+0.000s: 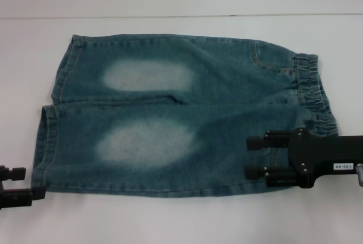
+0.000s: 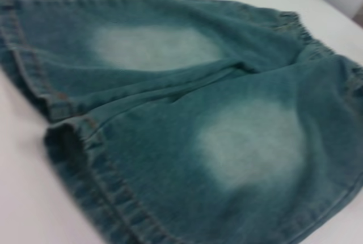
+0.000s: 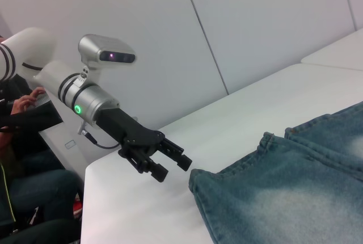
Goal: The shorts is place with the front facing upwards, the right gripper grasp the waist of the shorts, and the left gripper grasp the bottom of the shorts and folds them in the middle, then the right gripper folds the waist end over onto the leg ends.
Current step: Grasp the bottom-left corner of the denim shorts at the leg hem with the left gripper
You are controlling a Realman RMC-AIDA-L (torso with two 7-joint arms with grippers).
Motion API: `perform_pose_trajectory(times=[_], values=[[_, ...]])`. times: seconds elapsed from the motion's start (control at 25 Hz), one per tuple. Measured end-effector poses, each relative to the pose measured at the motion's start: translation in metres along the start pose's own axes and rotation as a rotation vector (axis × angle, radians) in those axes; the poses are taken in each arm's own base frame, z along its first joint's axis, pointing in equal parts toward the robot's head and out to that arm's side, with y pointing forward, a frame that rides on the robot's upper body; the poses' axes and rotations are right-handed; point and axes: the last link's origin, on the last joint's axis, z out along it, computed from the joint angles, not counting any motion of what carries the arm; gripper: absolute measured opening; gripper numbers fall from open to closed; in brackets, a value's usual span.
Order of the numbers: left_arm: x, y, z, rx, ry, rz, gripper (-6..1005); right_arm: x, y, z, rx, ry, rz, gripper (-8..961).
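The blue-green denim shorts (image 1: 170,113) lie flat, front up, on the white table (image 1: 170,221). Their elastic waist (image 1: 315,93) is at the right and the leg hems (image 1: 48,142) at the left. My right gripper (image 1: 249,156) stands open over the near leg, close to the waist, fingers pointing left. At the near left hem corner my left gripper (image 1: 34,182) is open, just off the cloth. The right wrist view shows that left gripper (image 3: 174,169) open beside the hem corner of the shorts (image 3: 283,193). In the left wrist view, the hems (image 2: 96,181) and faded patches fill the picture.
The table's back edge (image 1: 181,16) runs behind the shorts. In the right wrist view a seated person (image 3: 22,142) is beyond the table's left edge (image 3: 85,198), behind the left arm.
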Motion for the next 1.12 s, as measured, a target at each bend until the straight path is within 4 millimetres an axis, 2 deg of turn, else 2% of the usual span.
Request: perform_pose_trajectory(times=[0.44, 0.96, 1.04, 1.12], values=[[-0.006, -0.007, 0.011, 0.067, -0.030, -0.006, 821, 0.000, 0.000, 0.001, -0.003, -0.001, 0.006, 748], [-0.004, -0.003, 0.023, 0.073, -0.019, 0.017, 812, 0.000, 0.000, 0.002, 0.003, -0.003, 0.007, 748], [-0.004, -0.003, 0.025, 0.077, -0.018, 0.023, 591, 0.000, 0.000, 0.003, 0.002, -0.003, 0.007, 748], [-0.004, -0.003, 0.027, 0.077, -0.018, 0.026, 512, 0.000, 0.000, 0.003, 0.002, -0.003, 0.007, 748]])
